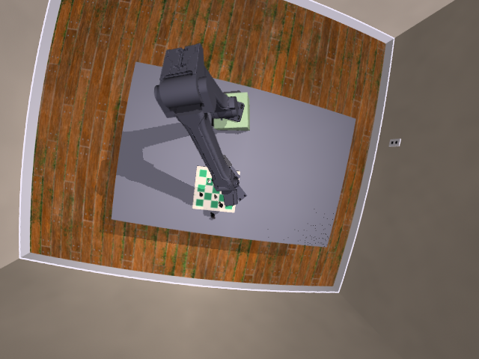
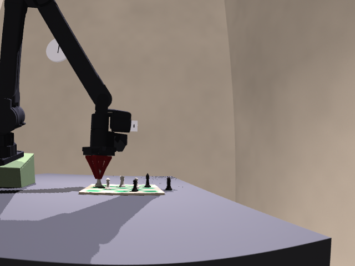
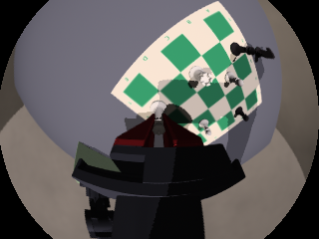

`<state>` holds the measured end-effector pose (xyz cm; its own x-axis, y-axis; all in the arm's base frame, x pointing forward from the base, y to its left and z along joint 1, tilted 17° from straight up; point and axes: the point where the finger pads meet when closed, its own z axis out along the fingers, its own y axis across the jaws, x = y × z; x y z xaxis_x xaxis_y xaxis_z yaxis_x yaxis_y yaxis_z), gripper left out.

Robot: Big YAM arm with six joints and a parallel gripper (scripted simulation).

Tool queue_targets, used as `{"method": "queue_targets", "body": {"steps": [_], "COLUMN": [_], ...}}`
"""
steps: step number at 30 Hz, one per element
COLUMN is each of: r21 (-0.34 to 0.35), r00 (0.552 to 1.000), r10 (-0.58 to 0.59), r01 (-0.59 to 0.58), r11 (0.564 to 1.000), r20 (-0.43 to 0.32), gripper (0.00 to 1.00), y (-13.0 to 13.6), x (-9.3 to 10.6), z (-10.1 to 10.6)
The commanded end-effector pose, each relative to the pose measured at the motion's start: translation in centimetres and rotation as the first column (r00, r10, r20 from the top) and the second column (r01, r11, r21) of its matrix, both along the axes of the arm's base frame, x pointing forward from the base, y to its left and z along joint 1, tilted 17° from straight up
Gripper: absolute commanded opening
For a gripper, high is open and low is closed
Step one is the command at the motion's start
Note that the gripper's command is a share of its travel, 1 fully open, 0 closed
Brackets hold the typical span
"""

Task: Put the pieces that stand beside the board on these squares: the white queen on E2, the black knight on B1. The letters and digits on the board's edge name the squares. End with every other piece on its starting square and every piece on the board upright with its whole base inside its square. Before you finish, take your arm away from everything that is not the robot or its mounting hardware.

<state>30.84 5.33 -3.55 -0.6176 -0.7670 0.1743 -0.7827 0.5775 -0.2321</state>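
My gripper [image 2: 99, 178] [image 3: 159, 118] is shut on the white queen [image 2: 98, 182] [image 3: 159, 107], which is upright over E2 of the board [image 1: 207, 196] [image 2: 123, 193] [image 3: 156, 52], beside the green E1 corner square. Its base is at or just above the board; I cannot tell if it touches. The fingers hide its upper part. The black knight [image 1: 212, 215] [image 2: 168, 184] stands upright off the board, past the A-B side's far end; in the wrist view it is partly merged with a tall black piece.
On the board stand the tall black piece [image 1: 221, 205] [image 2: 147, 180], a smaller black piece [image 1: 200, 194] [image 2: 135, 185] [image 3: 241, 114], a white piece [image 2: 122, 181] [image 3: 199, 75] near the gripper, and white pieces [image 2: 107, 183] [image 3: 204, 125] farther along. The arm stands on a green block [image 1: 242, 120] [image 2: 11, 177].
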Motion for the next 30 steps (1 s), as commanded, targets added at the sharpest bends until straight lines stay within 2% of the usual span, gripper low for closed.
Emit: {"method": "queue_targets", "body": {"steps": [1, 16, 17, 21, 22, 24, 25, 27, 28, 30], "r21": [0.005, 0.005, 0.005, 0.005, 0.005, 0.005, 0.005, 0.005, 0.005, 0.005], "r00": [1.000, 1.000, 1.000, 1.000, 1.000, 1.000, 1.000, 1.000, 1.000, 1.000], "r10": [0.010, 0.010, 0.010, 0.010, 0.010, 0.009, 0.009, 0.009, 0.009, 0.009], "r01": [-0.010, -0.010, -0.010, -0.010, -0.010, -0.010, -0.010, -0.010, -0.010, -0.010], "r11": [1.000, 1.000, 1.000, 1.000, 1.000, 1.000, 1.000, 1.000, 1.000, 1.000], "r20": [0.018, 0.018, 0.018, 0.018, 0.018, 0.018, 0.018, 0.018, 0.018, 0.018], "gripper": [0.00, 0.00, 0.09, 0.09, 0.17, 0.17, 0.25, 0.25, 0.33, 0.33], "y": [0.13, 0.13, 0.13, 0.13, 0.13, 0.13, 0.13, 0.13, 0.13, 0.13], "x": [0.61, 0.61, 0.61, 0.61, 0.61, 0.61, 0.61, 0.61, 0.61, 0.61], "z": [0.01, 0.01, 0.01, 0.01, 0.01, 0.01, 0.01, 0.01, 0.01, 0.01]}}
